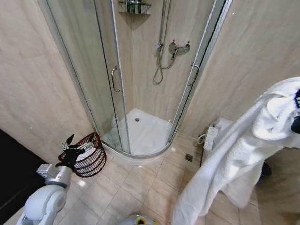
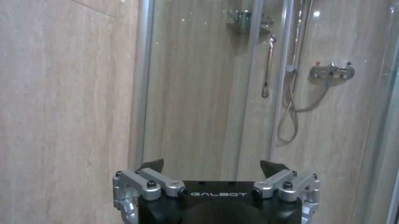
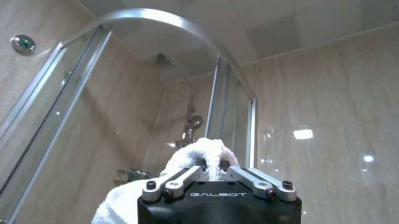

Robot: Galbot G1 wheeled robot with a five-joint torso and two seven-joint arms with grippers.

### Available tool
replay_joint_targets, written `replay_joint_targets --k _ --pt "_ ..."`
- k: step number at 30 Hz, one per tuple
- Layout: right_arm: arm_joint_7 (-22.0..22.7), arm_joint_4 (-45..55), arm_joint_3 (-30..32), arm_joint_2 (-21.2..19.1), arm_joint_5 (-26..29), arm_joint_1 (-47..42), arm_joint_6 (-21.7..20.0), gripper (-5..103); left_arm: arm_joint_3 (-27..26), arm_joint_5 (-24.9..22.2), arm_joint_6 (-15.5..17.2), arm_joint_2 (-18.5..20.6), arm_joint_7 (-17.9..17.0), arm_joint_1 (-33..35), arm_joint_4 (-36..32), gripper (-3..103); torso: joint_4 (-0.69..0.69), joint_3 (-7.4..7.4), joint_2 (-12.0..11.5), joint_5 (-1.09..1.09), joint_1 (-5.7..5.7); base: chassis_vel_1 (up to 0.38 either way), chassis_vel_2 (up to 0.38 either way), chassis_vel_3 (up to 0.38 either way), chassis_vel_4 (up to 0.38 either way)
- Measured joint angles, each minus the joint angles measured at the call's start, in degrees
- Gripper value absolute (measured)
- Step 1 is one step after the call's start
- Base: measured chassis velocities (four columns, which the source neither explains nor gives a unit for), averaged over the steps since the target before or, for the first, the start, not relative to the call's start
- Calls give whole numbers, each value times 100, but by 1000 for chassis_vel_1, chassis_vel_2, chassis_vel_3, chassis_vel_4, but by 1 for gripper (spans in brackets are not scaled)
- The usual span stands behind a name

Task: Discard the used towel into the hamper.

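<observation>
White terry cloth, thick and deeply folded, makes up the towel [image 1: 233,163], which hangs in a long drape from high on the robot's right side down toward the tiled floor [image 1: 135,185]. Its top is bunched into a rounded wad, and the right gripper [image 3: 212,164] pinches that wad between fingers [image 3: 187,176] drawn close together, the cloth bulging out above them. The hamper [image 1: 88,158] is a small round basket of dark reddish-brown openwork wire, rimmed at the top and narrowing toward its base. It stands on the floor against the beige wall, just beside the curved edge of the shower stall [image 1: 139,127], well apart from the towel across the room. The left gripper [image 1: 75,147] is held high, nearer the robot than the hamper is, with its fingers [image 2: 153,165] spread wide and nothing between them, pointing toward the glass shower door [image 2: 199,88]. Inside the stall a hose [image 1: 160,67] loops down from the mixer tap [image 1: 174,46].
</observation>
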Motion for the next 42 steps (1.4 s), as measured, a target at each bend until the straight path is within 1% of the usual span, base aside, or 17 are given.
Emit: replay_joint_targets --k 9,19,24,25,33,40,41,42 --pt "-3 3 82 -87 66 16 -7 4 0 0 0 0 0 1 0 100 2 -1 -5 1 0 58 51 30 61" --pt "5 67 69 -91 73 12 -21 4 0 0 0 0 0 0 0 100 1 -2 -8 0 -1 85 94 93 88" --pt "9 68 75 -112 77 15 -22 4 0 0 0 0 0 0 0 100 2 -3 -8 -2 -3 128 117 117 122" --pt "9 64 75 -112 77 19 -22 4 0 0 0 0 0 1 0 100 2 -3 -8 1 -3 123 160 132 126" --pt "7 42 60 -121 79 35 -23 4 0 0 0 0 0 1 0 100 1 -4 -10 2 -3 114 115 139 131" --pt "11 31 59 -131 86 33 -23 4 0 0 0 0 0 0 0 100 1 -4 -10 -2 -4 126 124 125 122" --pt "12 30 59 -132 87 33 -23 4 0 0 0 0 0 1 0 100 2 -4 -11 2 -4 140 113 124 122" --pt "14 30 59 -133 89 33 -23 4 0 0 0 0 0 0 0 100 1 -4 -11 1 -4 140 113 130 132"
